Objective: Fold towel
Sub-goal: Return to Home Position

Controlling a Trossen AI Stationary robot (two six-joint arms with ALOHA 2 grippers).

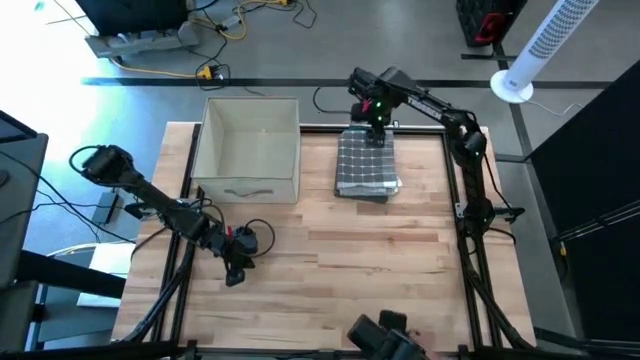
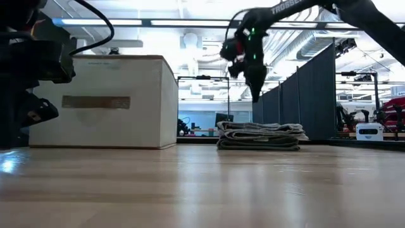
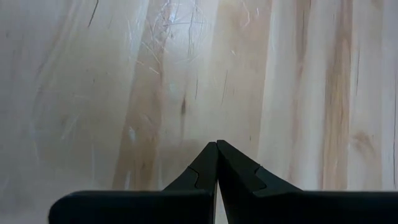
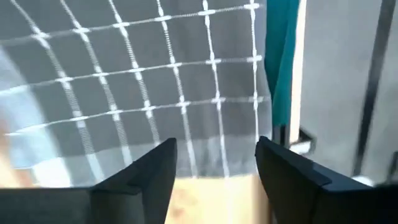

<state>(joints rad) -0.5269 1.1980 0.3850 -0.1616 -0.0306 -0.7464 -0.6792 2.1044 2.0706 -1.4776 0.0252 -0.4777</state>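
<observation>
- The grey checked cloth towel (image 1: 367, 166) lies folded in a flat stack, apparently finished.
- The right gripper (image 1: 377, 128) hovers above its far edge, fingers released.
- The left gripper (image 1: 237, 268) rests clenched, empty, well apart.

Overhead room light is bright and even, with blue-white glare washing the floor beside the table (image 1: 400, 250) in the high view and ceiling strips blown out in the low view. Low view's near tabletop is soft, and the right gripper (image 2: 252, 76) smears. Right wrist view is blurred, towel (image 4: 143, 93) beyond the jaws soft; left wrist view is sharp, faint shadow at the fingertips (image 3: 211, 152).
</observation>
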